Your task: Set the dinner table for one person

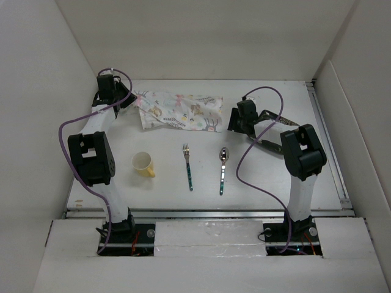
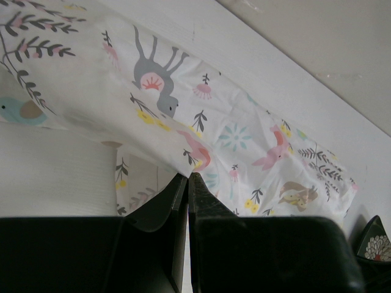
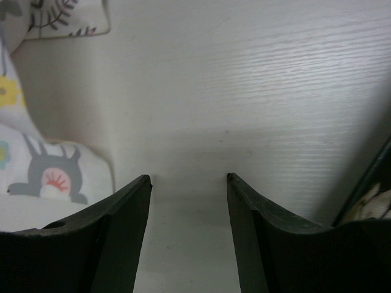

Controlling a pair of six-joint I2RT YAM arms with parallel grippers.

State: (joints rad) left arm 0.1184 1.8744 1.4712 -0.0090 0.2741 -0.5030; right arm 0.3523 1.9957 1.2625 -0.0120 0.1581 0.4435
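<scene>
The left arm is stretched to the far left of the counter (image 1: 275, 183), with its elbow raised and its wrist bent down over the left end of the patterned placemat (image 1: 180, 113). The left claw (image 2: 187, 178) is seen pressed together, and a raised fold of the cloth's edge is pinched at its tips (the pinch itself is largely hidden by the black fingers). The right arm is folded at the elbow and its wrist is turned leftward and down. The right claw (image 3: 188, 177) is held apart, low over bare counter just beside the placemat's right end, with nothing between its fingers. The placemat is laid crumpled along the far side of the counter, so its full outline cannot be made out. Nearer the bases, a yellow cup (image 1: 143, 163), a fork (image 1: 189, 166) and a spoon (image 1: 223, 170) are set in a row, well apart from both claws. A dark patterned object (image 2: 374, 244) is cut off at the left wrist view's lower right corner and cannot be identified.
</scene>
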